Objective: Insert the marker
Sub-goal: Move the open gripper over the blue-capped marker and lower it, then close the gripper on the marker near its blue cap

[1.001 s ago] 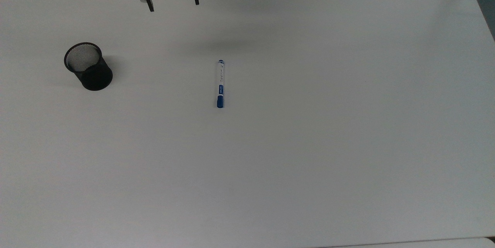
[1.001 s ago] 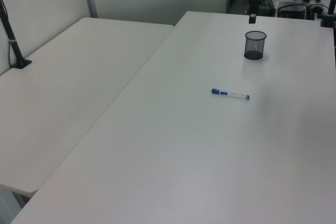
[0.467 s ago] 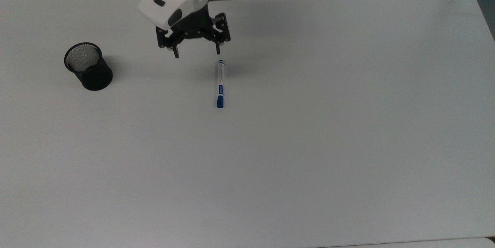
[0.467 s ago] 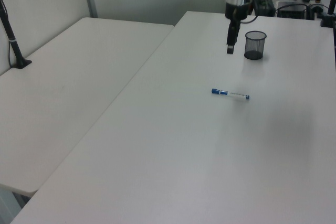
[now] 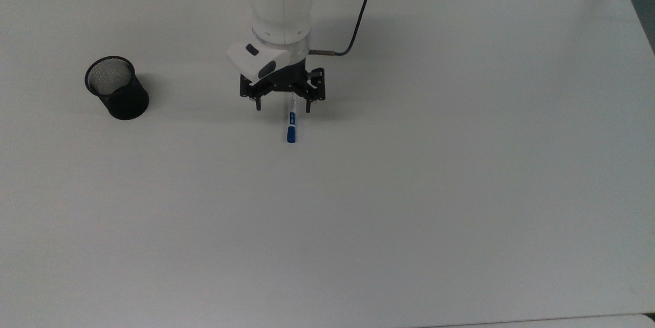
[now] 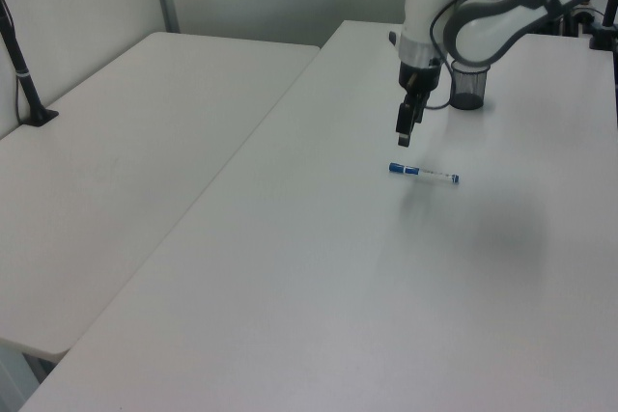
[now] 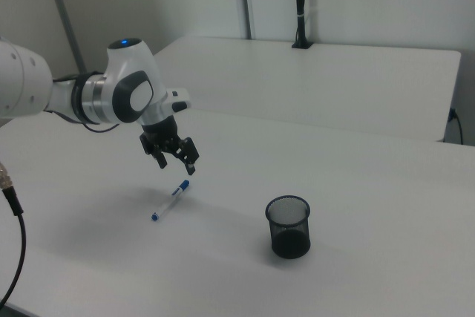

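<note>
The marker lies flat on the white tabletop, free of any grip, its blue cap end pointing toward the top view's bottom edge and its far end tucked under the arm. In the right view it lies slantwise, well apart from the mesh cup.

Just above it hangs the end effector, fingers spread and holding nothing. In the top view the two fingertips straddle the barrel, one on each side, but the left view shows the end effector clear of the tabletop, above the cap end of the marker. From here the likely step is a descent and a pinch, and the risks lie there. The barrel is slim and round, so if the fingers close off-centre it can roll away or pivot out. Coming down too far would drive the fingertips into the tabletop. A grip near one end would leave the marker hanging crooked.

Farther off, at the top view's left, the mesh cup stands upright. Its mouth is narrow; a tilted marker could catch the rim, and the light cup could tip.
</note>
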Robot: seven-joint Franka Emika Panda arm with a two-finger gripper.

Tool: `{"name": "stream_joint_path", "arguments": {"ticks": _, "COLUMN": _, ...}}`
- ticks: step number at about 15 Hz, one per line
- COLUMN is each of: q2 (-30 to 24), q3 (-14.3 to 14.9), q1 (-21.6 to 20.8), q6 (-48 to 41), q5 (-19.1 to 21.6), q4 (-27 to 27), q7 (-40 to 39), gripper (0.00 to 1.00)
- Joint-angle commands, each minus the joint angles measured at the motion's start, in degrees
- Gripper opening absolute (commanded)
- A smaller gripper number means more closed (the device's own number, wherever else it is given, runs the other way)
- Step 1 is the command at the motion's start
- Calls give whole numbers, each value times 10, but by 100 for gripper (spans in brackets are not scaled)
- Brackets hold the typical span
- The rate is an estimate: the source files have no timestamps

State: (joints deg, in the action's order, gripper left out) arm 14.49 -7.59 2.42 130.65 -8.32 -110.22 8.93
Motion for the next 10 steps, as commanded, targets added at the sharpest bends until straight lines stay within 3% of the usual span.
{"name": "stream_joint_path", "arguments": {"ticks": 1, "q2": 26, "q3": 2, "q1": -7, "q6": 36, "q5": -63, "q4": -3, "q7": 79, "gripper": 96}}
{"name": "stream_joint_path", "arguments": {"ticks": 5, "q2": 48, "q3": 2, "q1": -9, "q6": 62, "q5": -73, "q4": -3, "q7": 115, "gripper": 88}}
{"name": "stream_joint_path", "arguments": {"ticks": 6, "q2": 51, "q3": 2, "q1": -9, "q6": 63, "q5": -78, "q4": -3, "q7": 121, "gripper": 81}}
{"name": "stream_joint_path", "arguments": {"ticks": 9, "q2": 64, "q3": 2, "q1": -10, "q6": 73, "q5": -84, "q4": -2, "q7": 135, "gripper": 73}}
{"name": "stream_joint_path", "arguments": {"ticks": 10, "q2": 68, "q3": 2, "q1": -10, "q6": 77, "q5": -87, "q4": -2, "q7": 135, "gripper": 65}}
